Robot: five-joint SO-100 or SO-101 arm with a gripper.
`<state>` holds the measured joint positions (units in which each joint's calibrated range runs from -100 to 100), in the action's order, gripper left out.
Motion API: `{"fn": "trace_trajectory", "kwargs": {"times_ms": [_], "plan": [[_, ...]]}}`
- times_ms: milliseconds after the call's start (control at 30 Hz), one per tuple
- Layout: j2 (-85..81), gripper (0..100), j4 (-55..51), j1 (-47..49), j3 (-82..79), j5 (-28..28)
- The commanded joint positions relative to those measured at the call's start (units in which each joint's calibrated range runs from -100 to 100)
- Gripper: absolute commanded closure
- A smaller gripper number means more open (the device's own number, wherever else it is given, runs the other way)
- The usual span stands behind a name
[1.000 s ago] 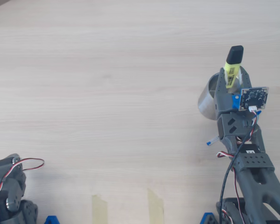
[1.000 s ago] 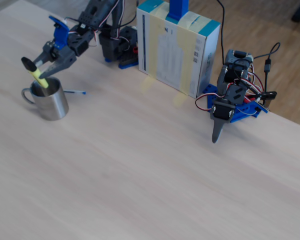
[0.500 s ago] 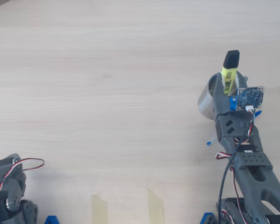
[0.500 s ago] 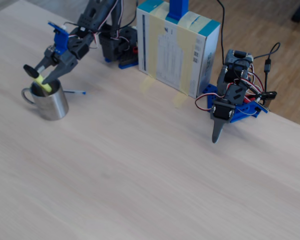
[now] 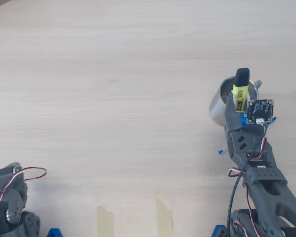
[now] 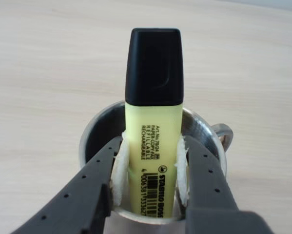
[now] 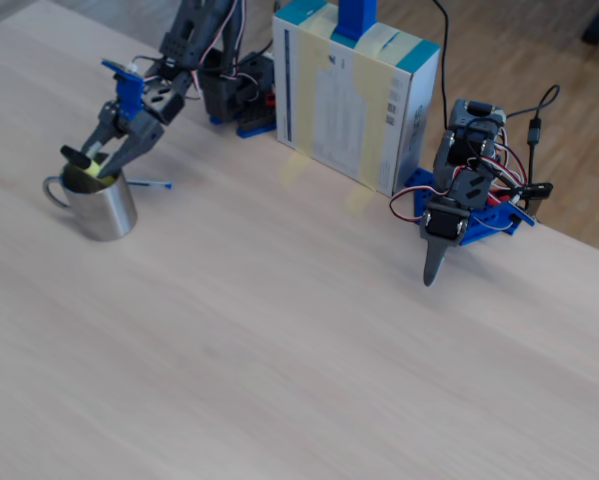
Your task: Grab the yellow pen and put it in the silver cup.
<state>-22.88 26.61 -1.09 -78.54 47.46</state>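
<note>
The yellow pen [image 6: 154,131], a chunky highlighter with a black cap, leans at a strong tilt with its lower end inside the silver cup [image 6: 93,129]. My gripper [image 6: 152,148] is shut on it, the white pads pressing both flat sides just above the rim. In the overhead view the pen [image 5: 240,88] sticks up from the cup [image 5: 218,104] at the right, with the gripper [image 5: 239,101] over the cup's near side. In the fixed view the cup [image 7: 104,210] stands at the far left, the gripper [image 7: 103,166] above it.
A thin blue-capped ballpoint [image 7: 149,184] lies beside the cup, partly under my arm in the overhead view [image 5: 221,150]. A second arm [image 7: 459,200] rests at the table edge. A white and blue box [image 7: 354,90] stands behind. Tape strips [image 5: 105,219] mark the near edge.
</note>
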Motion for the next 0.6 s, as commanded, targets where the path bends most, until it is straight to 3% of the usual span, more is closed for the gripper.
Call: {"fn": "trace_trajectory", "kwargs": {"times_ms": [0, 567], "plan": [[0.0, 98, 0.7, -0.6, 0.1, -0.4], [0.0, 97, 0.3, -0.3, 0.7, -0.3]]}}
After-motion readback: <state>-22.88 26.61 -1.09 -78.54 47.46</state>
